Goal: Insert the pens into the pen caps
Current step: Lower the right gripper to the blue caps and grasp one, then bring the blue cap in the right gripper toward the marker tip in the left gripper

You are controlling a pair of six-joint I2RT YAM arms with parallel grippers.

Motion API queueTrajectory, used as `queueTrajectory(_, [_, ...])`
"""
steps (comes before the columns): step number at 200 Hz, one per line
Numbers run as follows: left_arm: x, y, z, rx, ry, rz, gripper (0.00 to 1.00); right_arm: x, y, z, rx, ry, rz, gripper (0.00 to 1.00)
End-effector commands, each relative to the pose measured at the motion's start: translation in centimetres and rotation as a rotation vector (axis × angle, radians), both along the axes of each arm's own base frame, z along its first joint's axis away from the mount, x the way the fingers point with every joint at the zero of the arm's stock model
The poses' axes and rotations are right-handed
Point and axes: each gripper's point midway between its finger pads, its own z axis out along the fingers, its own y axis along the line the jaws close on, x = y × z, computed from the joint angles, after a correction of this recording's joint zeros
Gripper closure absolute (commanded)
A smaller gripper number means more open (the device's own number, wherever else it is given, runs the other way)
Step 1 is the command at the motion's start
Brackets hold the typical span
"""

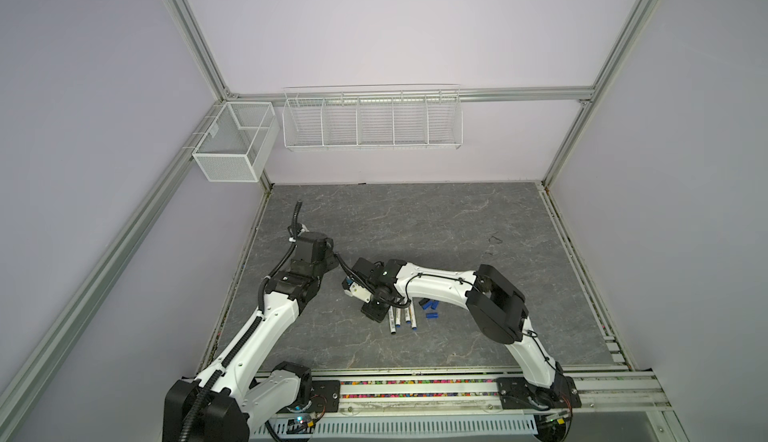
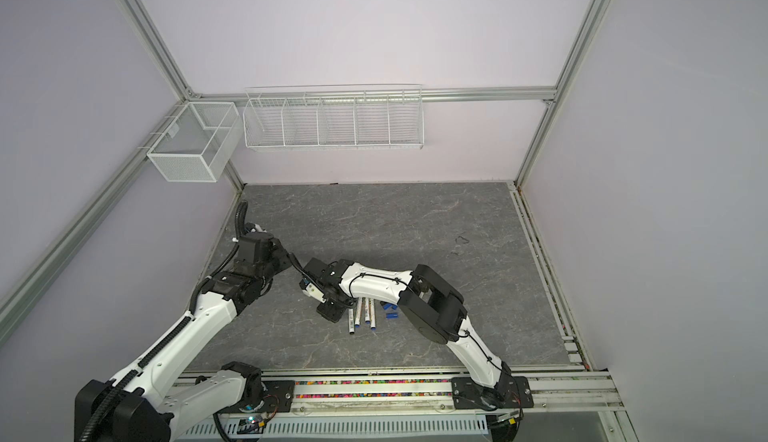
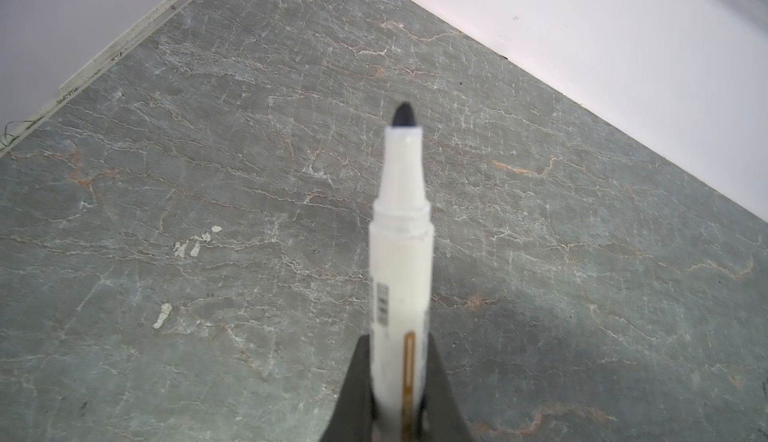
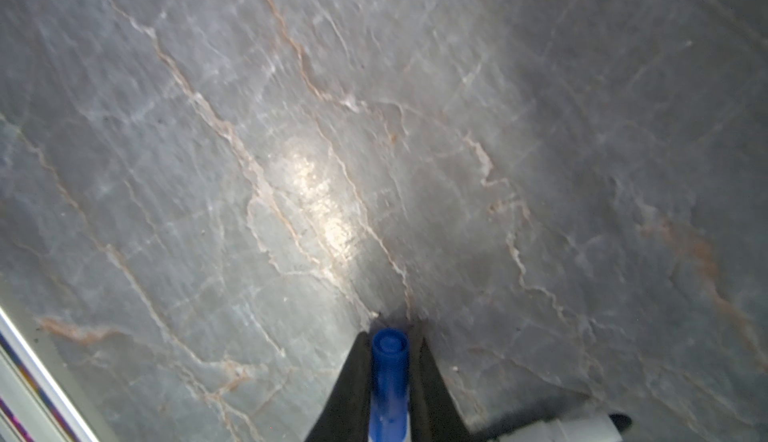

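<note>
My left gripper [image 3: 398, 340] is shut on a white pen [image 3: 401, 253], whose dark tip points away over the grey table. My right gripper [image 4: 390, 336] is shut on a blue pen cap [image 4: 388, 377], held low over the table with its round end facing away. In both top views the right gripper [image 1: 373, 314] [image 2: 331, 313] points down just left of four pens [image 1: 392, 320] [image 2: 351, 320] lying side by side. Loose blue caps [image 1: 432, 316] [image 2: 392, 315] lie right of them. Another pen's front end [image 4: 582, 429] lies beside the right gripper.
The right forearm [image 1: 440, 282] hangs over the back ends of the lying pens. The left arm's wrist [image 1: 311, 249] stands close to the right wrist. Wire baskets [image 1: 372, 120] [image 1: 232, 141] hang on the walls. A rail [image 1: 415, 390] runs along the front edge.
</note>
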Motion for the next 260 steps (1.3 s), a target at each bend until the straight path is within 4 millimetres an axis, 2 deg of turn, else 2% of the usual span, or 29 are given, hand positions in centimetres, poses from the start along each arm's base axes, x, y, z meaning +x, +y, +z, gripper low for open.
queueTrajectory(1, [0.0, -0.5, -0.6, -0.008, 0.022, -0.034, 1.0, -0.1, 0.7, 1.0, 0.074, 0.0, 0.021, 0.88])
queueTrajectory(25, [0.3, -2.1, -1.3, -0.031, 0.036, -0.12, 1.0, 1.4, 1.3, 6.2, 0.274, 0.015, -0.058, 0.91])
queueTrajectory(49, [0.5, -5.3, -1.4, -0.108, 0.017, -0.268, 1.0, 3.8, -0.1, 12.0, 0.47, 0.006, -0.18, 0.92])
queueTrajectory(72, [-0.4, -11.4, -0.5, -0.151, -0.055, -0.529, 1.0, 6.5, -3.1, 16.2, 0.614, -0.03, -0.32, 0.93])
queueTrajectory(98, [-4.0, -19.8, 0.2, -0.157, -0.089, -0.917, 1.0, 9.2, -7.4, 19.2, 0.751, -0.06, -0.498, 0.93])
queueTrajectory(111, [-5.5, -22.5, -0.3, -0.13, -0.064, -1.039, 1.0, 10.3, -9.7, 20.5, 0.826, -0.062, -0.585, 0.93])
queueTrajectory(125, [-6.7, -24.4, -0.8, -0.112, -0.045, -1.128, 1.0, 11.2, -11.7, 21.8, 0.905, -0.064, -0.65, 0.93])
queueTrajectory(154, [-7.7, -26.1, -0.6, -0.148, -0.052, -1.212, 1.0, 11.9, -14.4, 23.3, 0.983, -0.091, -0.715, 0.93])
queueTrajectory(187, [-8.4, -27.0, 0.2, -0.185, -0.065, -1.272, 1.0, 12.5, -15.7, 23.6, 1.01, -0.101, -0.755, 0.93])
queueTrajectory(217, [-8.6, -26.9, 0.4, -0.187, -0.081, -1.277, 1.0, 13.1, -15.4, 23.4, 1.019, -0.088, -0.754, 0.93])
queueTrajectory(260, [-8.7, -26.6, 0.6, -0.183, -0.096, -1.265, 1.0, 13.0, -14.6, 22.7, 1.018, -0.04, -0.736, 0.93])
